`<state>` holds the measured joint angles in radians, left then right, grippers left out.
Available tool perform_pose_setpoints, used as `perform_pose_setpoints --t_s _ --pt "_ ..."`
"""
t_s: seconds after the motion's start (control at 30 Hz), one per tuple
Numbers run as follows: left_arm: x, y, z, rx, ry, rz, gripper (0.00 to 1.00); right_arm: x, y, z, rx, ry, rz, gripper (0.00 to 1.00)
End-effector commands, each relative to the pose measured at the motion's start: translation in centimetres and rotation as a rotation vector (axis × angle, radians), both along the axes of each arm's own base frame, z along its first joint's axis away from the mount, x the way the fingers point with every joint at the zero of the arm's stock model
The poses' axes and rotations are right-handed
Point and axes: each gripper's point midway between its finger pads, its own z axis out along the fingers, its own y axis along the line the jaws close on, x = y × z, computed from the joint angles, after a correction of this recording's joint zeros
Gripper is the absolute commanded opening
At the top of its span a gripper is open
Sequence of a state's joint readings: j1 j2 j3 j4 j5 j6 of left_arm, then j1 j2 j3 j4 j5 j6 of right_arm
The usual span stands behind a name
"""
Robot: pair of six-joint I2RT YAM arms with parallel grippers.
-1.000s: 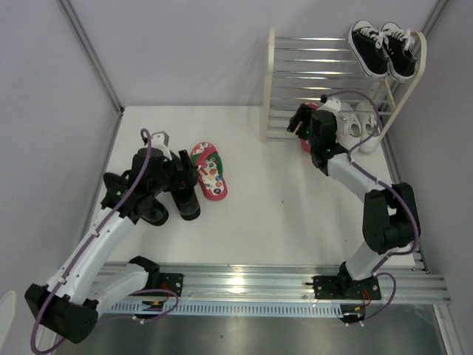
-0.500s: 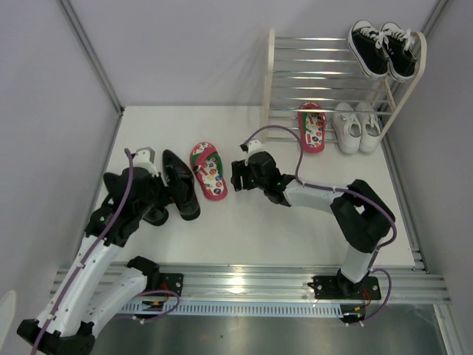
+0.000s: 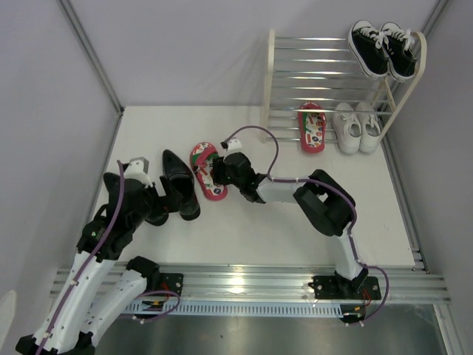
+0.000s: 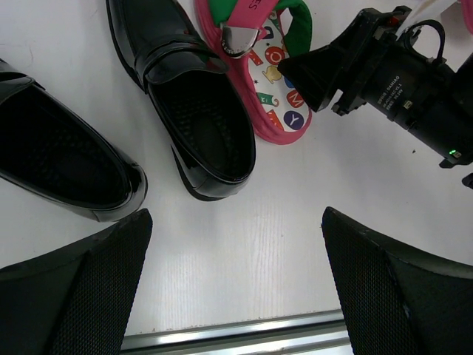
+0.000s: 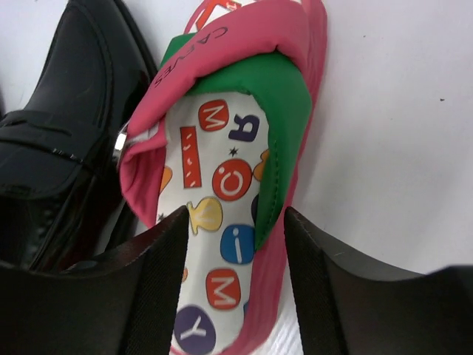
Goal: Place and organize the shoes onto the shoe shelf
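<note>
The shoe shelf stands at the back right. One red flip-flop and the white sneakers sit on its lower tier. The other flip-flop lies on the table; in the right wrist view it lies between the jaws. My right gripper is open, its jaws on either side of this flip-flop's middle. Two black dress shoes lie left of it. My left gripper is open and empty, above bare table near these shoes.
Black canvas sneakers sit on the shelf's top tier at the right. The metal rail runs along the near edge. Grey walls close in the table on the left and right.
My right arm left the shelf, with one flip-flop now on the lower tier, and swung left to the flip-flop on the table. My left arm drew back toward the near edge.
</note>
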<state>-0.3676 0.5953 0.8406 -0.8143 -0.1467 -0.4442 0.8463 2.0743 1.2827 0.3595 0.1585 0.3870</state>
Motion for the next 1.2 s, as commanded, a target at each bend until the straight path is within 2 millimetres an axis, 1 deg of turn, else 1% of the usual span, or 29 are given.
perform_pose_setpoints --t_s 0.0,0.07,0.17,0.23,0.3,0.33,0.37,0.4,0.43,0.47,0.5,0.53,0.57,0.6,0.63,0.67,0.7,0.73,0.77,0.8,0.83,0.87,0.9,0.93,0.97,1.0,1.03,1.1,1.17 --pt "0.1 0.8 0.1 0.038 -0.009 0.017 0.99 2.7 0.6 1.3 0.046 -0.066 -0.107 0.55" --pt "0.2 0.8 0.3 0.040 -0.011 0.015 0.99 3.4 0.3 1.3 0.032 -0.079 -0.141 0.54" --pt "0.2 0.8 0.1 0.046 -0.004 0.013 0.99 3.4 0.2 0.5 0.029 -0.072 -0.154 0.48" --pt "0.3 0.8 0.1 0.047 -0.003 0.013 0.99 3.4 0.1 0.0 0.025 -0.067 -0.160 0.24" --pt "0.3 0.6 -0.1 0.043 0.002 0.004 0.99 3.5 -0.5 0.1 0.019 -0.074 -0.191 0.00" --pt "0.5 0.4 0.0 0.038 0.000 -0.002 0.99 3.6 -1.0 0.2 0.017 -0.083 -0.209 0.00" --pt "0.5 0.3 -0.3 0.038 0.005 -0.006 0.99 4.0 -1.4 2.1 0.041 -0.126 -0.238 0.00" --pt "0.6 0.0 -0.3 0.031 0.007 -0.016 0.99 3.7 -2.2 2.0 0.035 -0.132 -0.250 0.00" --pt "0.8 -0.2 -0.3 0.029 0.007 -0.022 0.99 3.8 -2.8 2.7 0.038 -0.149 -0.265 0.00" --pt "0.9 -0.3 -0.5 0.029 0.012 -0.030 0.99 4.0 -3.3 4.8 0.073 -0.180 -0.288 0.00" --pt "1.1 -0.5 -0.6 0.031 0.013 -0.040 0.99 4.1 -4.1 5.6 0.083 -0.192 -0.316 0.00" --pt "1.1 -0.9 -0.7 0.023 0.016 -0.058 0.99 3.8 -5.2 5.3 0.078 -0.184 -0.335 0.00" --pt "1.5 -1.2 -0.5 0.017 0.010 -0.069 0.99 3.8 -5.9 6.0 0.102 -0.193 -0.355 0.00" --pt "1.7 -1.5 -0.5 0.016 0.008 -0.084 0.99 3.8 -7.0 7.9 0.149 -0.206 -0.389 0.00" --pt "1.9 -1.9 -0.5 0.005 0.004 -0.099 0.99 3.7 -7.9 8.3 0.169 -0.206 -0.411 0.00" --pt "2.3 -2.7 -0.2 -0.021 -0.009 -0.129 0.99 3.2 -9.2 7.5 0.165 -0.190 -0.429 0.00" --pt "2.5 -3.2 -0.4 -0.039 -0.009 -0.141 0.99 3.3 -10.5 8.8 0.201 -0.197 -0.460 0.00" --pt "2.6 -4.0 -0.2 -0.068 -0.014 -0.172 0.99 3.3 -11.6 9.0 0.200 -0.200 -0.483 0.00" --pt "2.8 -5.1 -0.3 -0.109 -0.011 -0.205 0.99 3.0 -12.9 8.1 0.172 -0.188 -0.500 0.00" --pt "2.9 -5.6 -0.3 -0.127 -0.007 -0.219 0.99 3.0 -14.0 9.2 0.180 -0.203 -0.520 0.00" --pt "3.0 -6.0 -0.3 -0.140 -0.005 -0.230 0.99 3.5 -15.8 9.3 0.167 -0.209 -0.554 0.00" --pt "3.1 -6.3 -0.4 -0.154 0.002 -0.238 0.99 3.2 -17.2 8.4 0.143 -0.197 -0.568 0.00" --pt "3.4 -6.5 -0.6 -0.156 0.009 -0.239 0.99 3.3 -18.2 8.5 0.148 -0.196 -0.581 0.00" --pt "3.5 -6.6 -0.7 -0.156 0.009 -0.239 0.99 3.8 -20.5 9.7 0.187 -0.204 -0.626 0.00" --pt "3.7 -6.7 -0.8 -0.151 0.013 -0.240 0.99 3.8 -21.0 9.8 0.209 -0.192 -0.614 0.00" --pt "4.0 -6.7 -0.7 -0.148 0.011 -0.240 0.99 3.6 -22.0 9.4 0.211 -0.181 -0.620 0.00" --pt "4.1 -6.7 -0.8 -0.144 0.008 -0.242 0.99 3.9 -23.5 10.2 0.218 -0.195 -0.641 0.00" --pt "4.5 -6.9 -0.5 -0.144 -0.003 -0.246 0.99 4.1 -24.1 10.3 0.192 -0.209 -0.623 0.00" --pt "5.0 -7.4 -0.5 -0.155 -0.004 -0.254 0.99 4.7 -24.7 10.1 0.168 -0.214 -0.603 0.00"
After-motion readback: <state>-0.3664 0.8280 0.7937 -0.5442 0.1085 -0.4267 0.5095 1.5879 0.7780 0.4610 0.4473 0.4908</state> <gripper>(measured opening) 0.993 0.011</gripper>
